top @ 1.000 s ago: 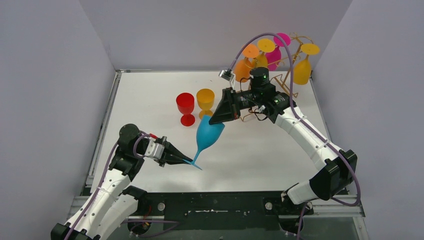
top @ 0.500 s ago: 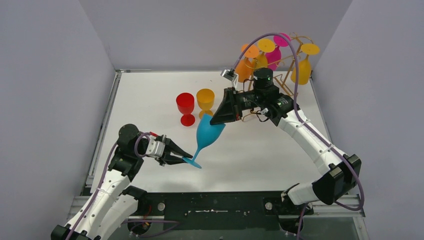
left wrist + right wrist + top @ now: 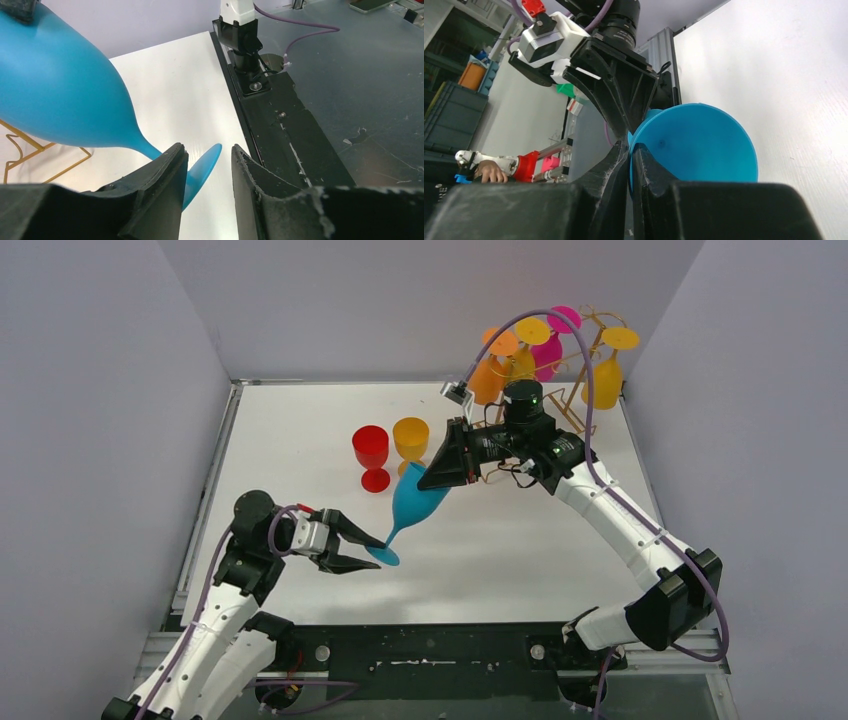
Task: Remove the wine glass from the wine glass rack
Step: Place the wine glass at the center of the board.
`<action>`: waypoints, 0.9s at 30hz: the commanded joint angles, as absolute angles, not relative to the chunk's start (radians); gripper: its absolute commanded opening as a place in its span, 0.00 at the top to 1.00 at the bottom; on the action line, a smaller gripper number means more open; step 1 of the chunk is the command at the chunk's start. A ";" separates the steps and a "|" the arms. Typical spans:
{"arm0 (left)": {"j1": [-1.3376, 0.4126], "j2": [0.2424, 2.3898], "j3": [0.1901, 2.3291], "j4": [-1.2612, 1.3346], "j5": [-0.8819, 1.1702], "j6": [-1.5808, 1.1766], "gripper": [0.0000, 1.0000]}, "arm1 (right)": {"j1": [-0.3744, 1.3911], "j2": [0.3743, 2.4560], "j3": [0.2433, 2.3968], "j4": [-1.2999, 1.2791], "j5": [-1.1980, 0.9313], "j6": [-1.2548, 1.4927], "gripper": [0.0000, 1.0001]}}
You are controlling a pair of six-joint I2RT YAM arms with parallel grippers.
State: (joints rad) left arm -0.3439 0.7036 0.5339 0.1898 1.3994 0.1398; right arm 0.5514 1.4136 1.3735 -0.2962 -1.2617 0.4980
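A blue wine glass [image 3: 415,502] hangs tilted above the table, bowl up and to the right, foot low and to the left. My right gripper [image 3: 432,480] is shut on the bowl's rim [image 3: 696,145], one finger inside the bowl and one outside [image 3: 630,150]. My left gripper [image 3: 375,550] is open, its fingers standing either side of the glass's round foot [image 3: 202,167] with a gap showing [image 3: 207,152]. The wine glass rack [image 3: 600,312], thin gold wire, stands at the back right with several orange, yellow and magenta glasses hanging upside down.
A red glass [image 3: 371,455] and an orange-yellow glass [image 3: 410,440] stand upright on the white table just behind the blue glass. Grey walls close in the left, back and right. The black base rail [image 3: 450,650] runs along the near edge.
My left gripper has opened and let go of the blue glass's foot, staying in place. The right gripper keeps its hold on the rim, and the foot is still between the left fingers.
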 commanded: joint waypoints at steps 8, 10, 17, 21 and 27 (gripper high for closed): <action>-0.327 0.661 0.549 0.002 1.280 0.308 0.56 | 0.565 1.375 1.396 -0.414 -1.067 0.346 1.00; -0.325 0.647 0.552 -0.046 1.234 0.325 0.56 | 0.569 1.368 1.386 -0.416 -1.029 0.334 1.00; -0.325 0.569 0.544 -0.036 0.891 0.267 0.44 | 0.637 1.333 1.344 -0.422 -0.688 0.265 1.00; -0.325 0.514 0.513 0.047 0.610 0.144 0.18 | 0.708 1.333 1.344 -0.454 -0.428 0.202 1.00; -0.324 0.470 0.505 0.036 0.124 -0.055 0.03 | 0.817 1.358 1.318 -0.462 -0.054 0.139 1.00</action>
State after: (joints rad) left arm -0.3305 0.4877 0.4995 0.0044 0.5686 0.1200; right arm 0.7616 1.3651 1.3323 -0.4740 -0.3904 0.2138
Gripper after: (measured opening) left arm 0.972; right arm 0.063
